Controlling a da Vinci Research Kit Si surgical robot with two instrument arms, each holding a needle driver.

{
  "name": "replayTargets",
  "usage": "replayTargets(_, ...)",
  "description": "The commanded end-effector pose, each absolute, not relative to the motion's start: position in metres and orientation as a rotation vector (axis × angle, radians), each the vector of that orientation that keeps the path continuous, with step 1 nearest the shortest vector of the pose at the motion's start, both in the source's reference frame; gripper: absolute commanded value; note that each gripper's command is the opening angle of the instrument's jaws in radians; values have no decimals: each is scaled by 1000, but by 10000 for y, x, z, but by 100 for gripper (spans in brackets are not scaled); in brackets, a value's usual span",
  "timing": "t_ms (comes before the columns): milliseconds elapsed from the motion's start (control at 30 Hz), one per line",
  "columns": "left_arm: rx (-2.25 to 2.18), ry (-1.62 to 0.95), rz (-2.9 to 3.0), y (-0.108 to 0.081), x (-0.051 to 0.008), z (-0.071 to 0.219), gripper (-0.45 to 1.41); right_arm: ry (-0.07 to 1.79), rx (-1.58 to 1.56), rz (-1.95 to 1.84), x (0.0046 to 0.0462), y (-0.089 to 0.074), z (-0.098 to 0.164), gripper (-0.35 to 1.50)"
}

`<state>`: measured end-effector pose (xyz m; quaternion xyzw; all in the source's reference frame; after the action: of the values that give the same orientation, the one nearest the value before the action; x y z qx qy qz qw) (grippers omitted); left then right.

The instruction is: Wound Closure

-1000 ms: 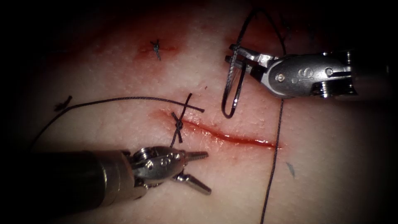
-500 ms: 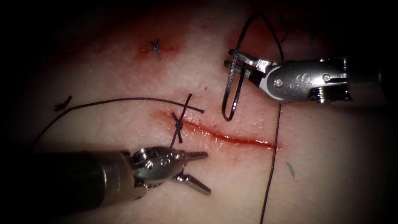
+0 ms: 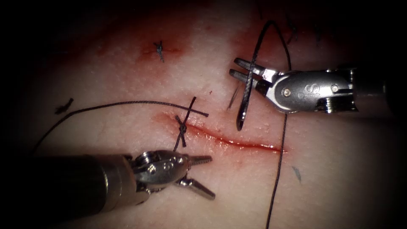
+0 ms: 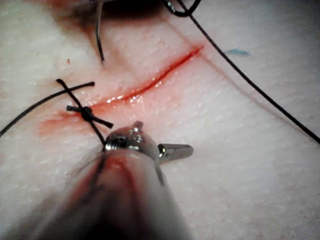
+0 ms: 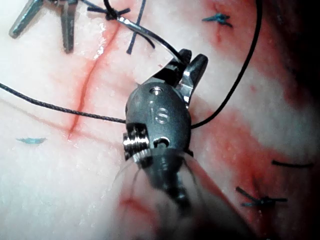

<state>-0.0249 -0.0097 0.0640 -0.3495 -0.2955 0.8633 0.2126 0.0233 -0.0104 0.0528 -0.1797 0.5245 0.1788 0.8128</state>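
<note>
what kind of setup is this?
Likely a surgical suturing practice bench: pale tissue with a red cut, several tied stitches, the right tool holding a curved needle, the left tool open, holding nothing.

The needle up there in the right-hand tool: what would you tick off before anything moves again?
1. Right tool holds the needle: ok, jaws shut on its upper curve.
2. Needle tip out of the tissue: ok, above the cut.
3. Left tool free: ok, jaws open, holding nothing.
4. Knot at the cut's left end: ok, tied.
5. Thread free of snags: cannot tell.
</note>
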Motion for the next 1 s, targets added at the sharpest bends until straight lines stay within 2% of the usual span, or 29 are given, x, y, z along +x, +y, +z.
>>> replayTargets(33, -971, -823, 2397, -101, -255, 646, 74, 1122, -381, 384, 240, -108, 534, -35)
replayTargets(600, -970, -824, 2392, -97, -258, 645, 74, 1076, -189, 414, 264, -128, 550, -35)
replayTargets(1000, -970, -824, 2393, -97, -257, 645, 74, 1055, -171, 382, 266, -148, 555, -35)
